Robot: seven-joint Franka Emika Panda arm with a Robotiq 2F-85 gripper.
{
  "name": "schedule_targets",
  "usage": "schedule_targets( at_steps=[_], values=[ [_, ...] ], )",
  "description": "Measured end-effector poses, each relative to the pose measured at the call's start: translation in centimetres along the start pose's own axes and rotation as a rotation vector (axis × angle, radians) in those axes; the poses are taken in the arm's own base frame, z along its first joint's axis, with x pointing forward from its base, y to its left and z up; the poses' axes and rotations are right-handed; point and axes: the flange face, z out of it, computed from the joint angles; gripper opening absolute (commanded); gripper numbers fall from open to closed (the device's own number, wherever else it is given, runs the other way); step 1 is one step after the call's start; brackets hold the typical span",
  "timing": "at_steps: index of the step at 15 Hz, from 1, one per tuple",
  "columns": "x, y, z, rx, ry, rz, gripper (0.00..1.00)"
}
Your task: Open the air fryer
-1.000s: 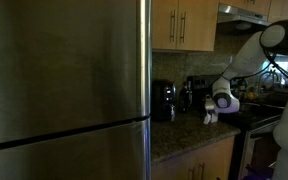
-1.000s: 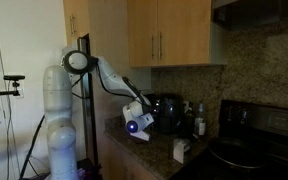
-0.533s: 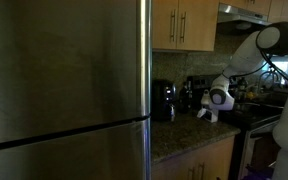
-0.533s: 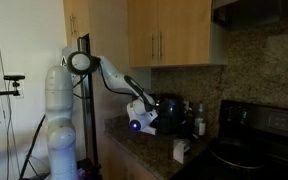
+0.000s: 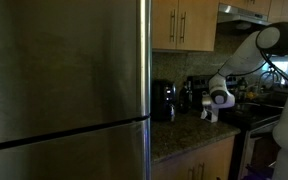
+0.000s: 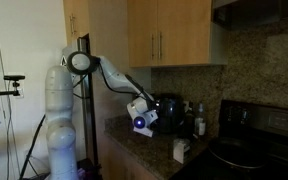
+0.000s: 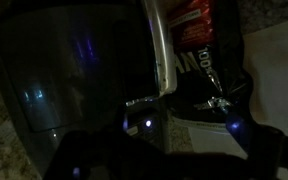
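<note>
Right now your gripper (image 6: 150, 118) sits mid-frame in an exterior view, just in front of the air fryer (image 6: 170, 106), the rounded black unit at the back of the counter (image 5: 189, 135), under the wood cabinets (image 6: 169, 35). Wrist view is v. dark: the air fryer (image 7: 64, 75) fills the left and centre of the frame, w/ a silvery strip (image 7: 160, 50) running down right of centre and a bag (image 7: 196, 25) w/ a red label in the upper right. The fingers are wide open, though there are only murky shapes along the bottom edge. Step in hand looks like the approach to the handle. I can't make out the handle itself; it's prob. near that strip. Go slow, line up square to the front, get the fingers round the handle rather than beside it, then pull straight out. A light unit like this may slide, so watch for the whole body coming w/ you. Surface: speckled stone, cluttered toward the back wall, w/ a small box (image 6: 181, 150) at lower centre. Room: home kitchen, dim, w/ a big steel fridge (image 5: 64, 90) filling the left of the frame and a dark stove (image 6: 259, 150) lower right.
</note>
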Motion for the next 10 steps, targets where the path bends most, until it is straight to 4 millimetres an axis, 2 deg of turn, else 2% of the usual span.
schedule_targets(
  at_steps=[10],
  values=[
    [-0.23, 0.08, -0.24, -0.007, -0.044, 0.041, 1.0]
  ],
)
